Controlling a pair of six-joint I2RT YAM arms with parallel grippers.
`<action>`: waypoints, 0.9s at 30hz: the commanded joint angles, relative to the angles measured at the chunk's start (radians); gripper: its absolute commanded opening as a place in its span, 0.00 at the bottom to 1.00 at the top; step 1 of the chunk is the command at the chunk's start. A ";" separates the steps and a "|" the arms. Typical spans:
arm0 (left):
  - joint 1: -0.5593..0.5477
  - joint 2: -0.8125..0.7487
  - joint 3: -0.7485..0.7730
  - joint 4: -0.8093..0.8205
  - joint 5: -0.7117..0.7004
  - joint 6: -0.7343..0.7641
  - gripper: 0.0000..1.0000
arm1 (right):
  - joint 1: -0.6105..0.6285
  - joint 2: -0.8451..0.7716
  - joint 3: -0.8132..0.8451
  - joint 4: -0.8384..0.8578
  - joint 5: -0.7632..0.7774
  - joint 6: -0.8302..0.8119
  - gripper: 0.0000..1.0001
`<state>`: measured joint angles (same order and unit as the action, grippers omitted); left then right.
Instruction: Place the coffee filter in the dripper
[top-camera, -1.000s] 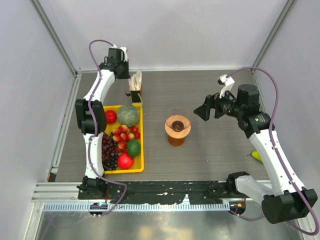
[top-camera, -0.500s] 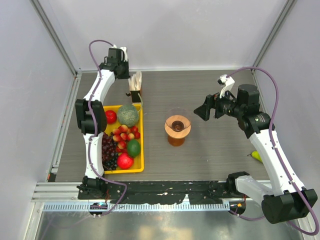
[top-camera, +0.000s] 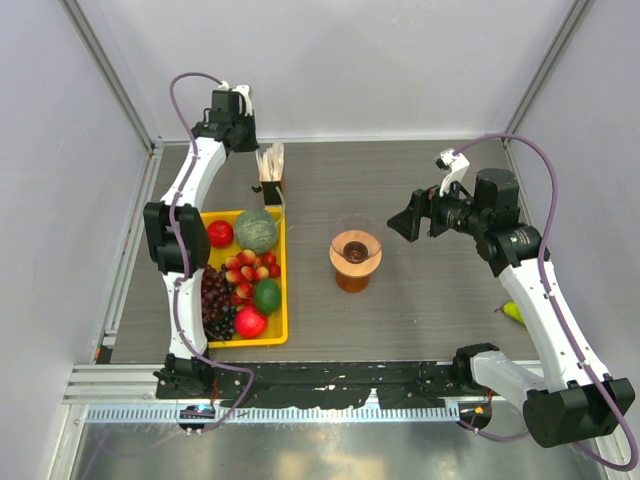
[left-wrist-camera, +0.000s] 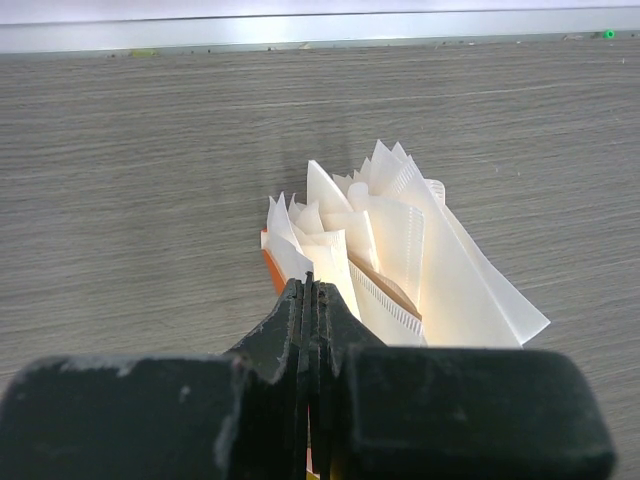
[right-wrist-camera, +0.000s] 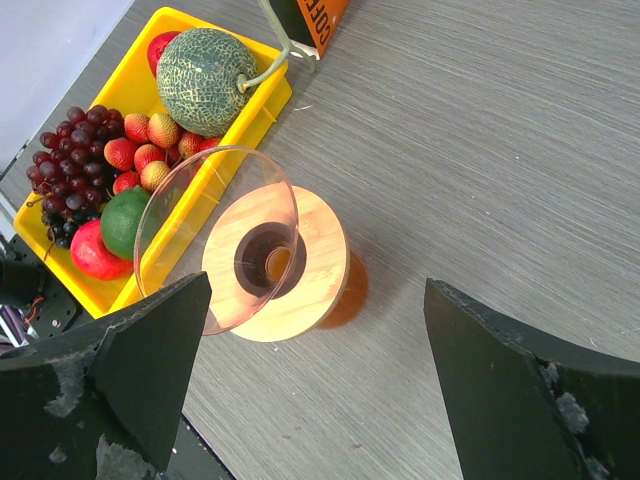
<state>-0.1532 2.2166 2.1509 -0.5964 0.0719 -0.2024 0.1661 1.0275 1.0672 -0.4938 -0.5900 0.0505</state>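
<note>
Hovering at the table's far side, the left claw (left-wrist-camera: 310, 292) is clenched, its tips at the upright bundle of paper filters (left-wrist-camera: 400, 250) at 12 o'clock of the yellow fruit tray (top-camera: 284, 295); whether a sheet is nipped, I cannot tell. The right claw (top-camera: 405, 222) gapes, released, with the dripper (top-camera: 355, 250) mid-table at its 8 o'clock
</note>
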 joint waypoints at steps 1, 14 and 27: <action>-0.003 -0.080 -0.014 0.046 0.009 -0.002 0.00 | -0.005 -0.018 0.008 0.046 -0.017 0.002 0.95; -0.005 -0.245 -0.085 0.024 0.058 0.017 0.00 | -0.005 -0.023 0.020 0.052 -0.051 -0.001 0.95; -0.017 -0.420 -0.103 -0.082 0.175 0.058 0.00 | -0.005 -0.037 0.077 0.038 -0.114 -0.115 1.00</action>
<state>-0.1600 1.8973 2.0670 -0.6350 0.1829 -0.1783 0.1658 1.0214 1.0733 -0.4881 -0.6598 0.0124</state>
